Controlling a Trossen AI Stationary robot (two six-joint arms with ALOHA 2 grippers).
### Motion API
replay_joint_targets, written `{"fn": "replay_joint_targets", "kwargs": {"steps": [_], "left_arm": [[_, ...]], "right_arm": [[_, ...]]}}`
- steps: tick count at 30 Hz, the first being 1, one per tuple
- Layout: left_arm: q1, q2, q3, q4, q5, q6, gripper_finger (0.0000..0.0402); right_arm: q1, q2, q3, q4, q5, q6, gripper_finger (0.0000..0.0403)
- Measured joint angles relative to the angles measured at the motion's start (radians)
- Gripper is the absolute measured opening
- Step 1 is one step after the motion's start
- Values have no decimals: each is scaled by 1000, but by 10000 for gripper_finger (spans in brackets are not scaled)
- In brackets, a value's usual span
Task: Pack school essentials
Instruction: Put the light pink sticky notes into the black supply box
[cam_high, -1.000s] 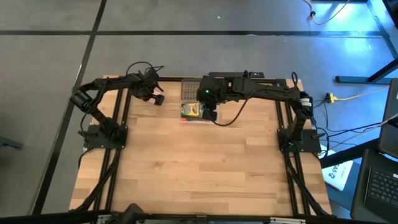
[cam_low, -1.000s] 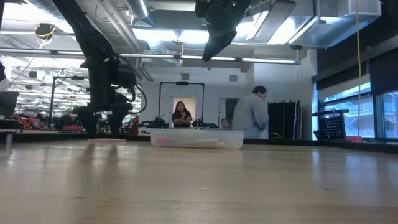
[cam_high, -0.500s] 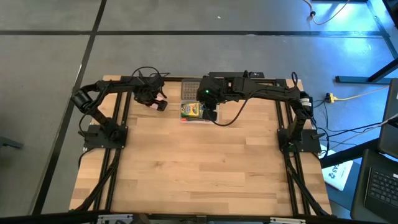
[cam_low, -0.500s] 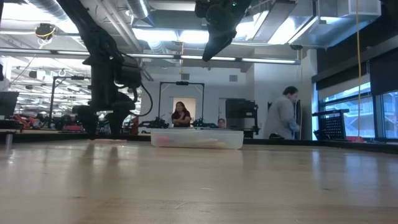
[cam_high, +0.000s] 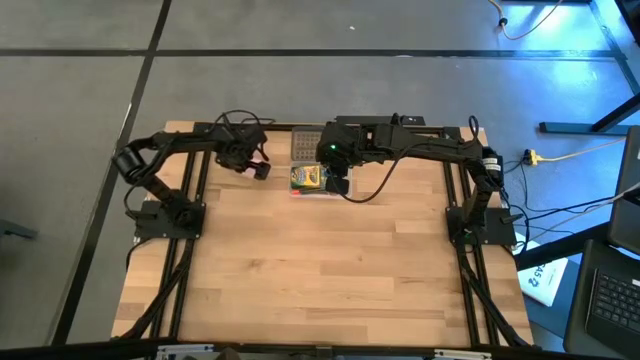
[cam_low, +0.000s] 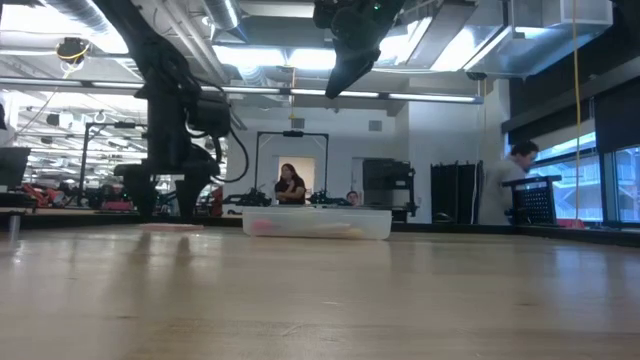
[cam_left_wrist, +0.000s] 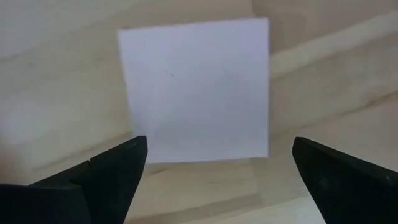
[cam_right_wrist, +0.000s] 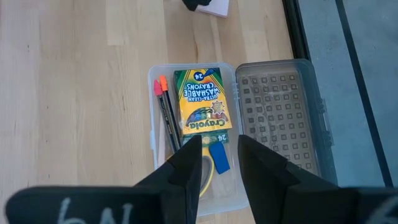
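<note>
In the low view the bare wooden table (cam_low: 330, 290) fills the near ground, with open room all the way to the clear case (cam_low: 316, 222) standing low at the far edge; a flat pink square pad (cam_low: 172, 227) lies beside it, apart from it, under the left gripper (cam_low: 172, 195); the left wrist view shows that gripper's fingers (cam_left_wrist: 106, 171) spread wide, one to each side of the pad (cam_left_wrist: 196, 90), which lies flat with its edges a little askew to the board seams, and the fingers hang above it without pinching it. From above, the case base (cam_high: 312, 181) holds the crayon box (cam_right_wrist: 201, 101), its long axis along the case's length; a red pen (cam_right_wrist: 158, 106) and a dark pencil (cam_right_wrist: 169, 109) lie parallel beside it; a small blue block (cam_right_wrist: 218, 157) and the yellow scissors (cam_right_wrist: 205, 171) sit past the box's end. The dotted lid (cam_right_wrist: 281, 115) lies opened flat next to the base. The right gripper (cam_right_wrist: 214, 155) hovers over the case, fingers slightly apart, holding nothing. People stand in the room beyond.
</note>
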Motion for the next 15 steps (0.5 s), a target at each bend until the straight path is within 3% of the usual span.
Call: {"fn": "replay_joint_targets", "kwargs": {"steps": [15], "left_arm": [[32, 32, 0, 41, -31, 43, 397]], "right_arm": [[0, 0, 0, 0, 0, 0, 106]]}}
